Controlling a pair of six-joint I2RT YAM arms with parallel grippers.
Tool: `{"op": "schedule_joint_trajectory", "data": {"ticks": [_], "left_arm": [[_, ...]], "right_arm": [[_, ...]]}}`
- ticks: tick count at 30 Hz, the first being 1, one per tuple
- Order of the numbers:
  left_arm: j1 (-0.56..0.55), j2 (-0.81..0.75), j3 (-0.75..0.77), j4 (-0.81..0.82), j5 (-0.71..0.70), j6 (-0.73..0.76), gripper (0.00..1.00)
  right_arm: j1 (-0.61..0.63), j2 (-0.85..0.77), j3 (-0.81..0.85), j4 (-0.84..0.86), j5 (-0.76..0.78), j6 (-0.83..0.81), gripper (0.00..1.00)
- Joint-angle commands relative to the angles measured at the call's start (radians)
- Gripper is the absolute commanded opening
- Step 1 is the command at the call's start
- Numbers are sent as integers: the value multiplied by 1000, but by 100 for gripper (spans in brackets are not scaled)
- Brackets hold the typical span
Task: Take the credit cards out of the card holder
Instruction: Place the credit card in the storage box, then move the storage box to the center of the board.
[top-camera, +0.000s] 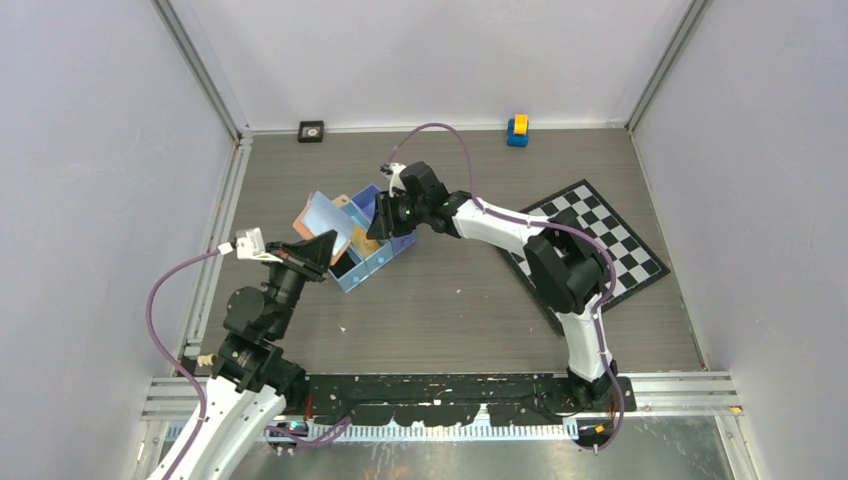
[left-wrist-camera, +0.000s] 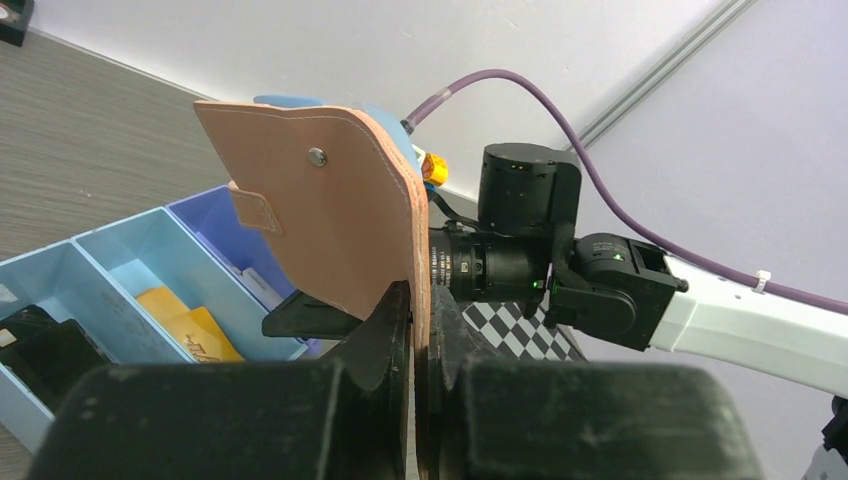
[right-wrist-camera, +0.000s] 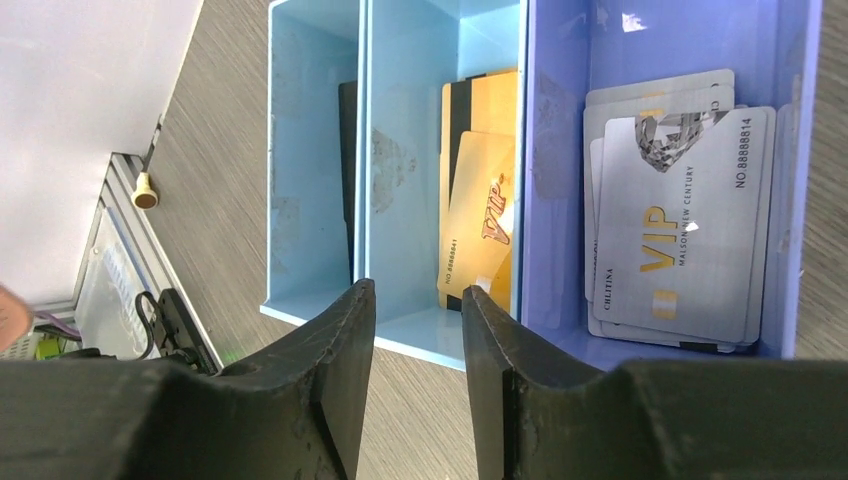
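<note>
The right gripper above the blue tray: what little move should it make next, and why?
Probably rise clear of the blue tray and head for the card holder. The right gripper stands open and empty over the gold cards lying in the middle compartment, so that drop looks done. The left gripper pinches the card holder up; whether cards remain inside, I cannot tell.

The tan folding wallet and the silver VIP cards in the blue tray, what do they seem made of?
Tan folding wallet: leather or imitation leather, matte, judging by stitched edges and a metal snap stud. Silver VIP cards: likely plastic, glossy; light glints on their printed faces.
</note>
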Motion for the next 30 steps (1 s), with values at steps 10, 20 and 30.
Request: {"op": "schedule_joint_trajectory", "data": {"ticks": [10, 20, 30], "left_arm": [[1, -6, 8, 61, 9, 8, 0], [1, 5, 9, 69, 22, 8, 0], [1, 17, 11, 72, 30, 6, 0]], "right_arm": [[-40, -179, -112, 105, 151, 9, 56], [-47, -120, -24, -90, 437, -82, 68], [-47, 16, 83, -175, 470, -98, 58]]}}
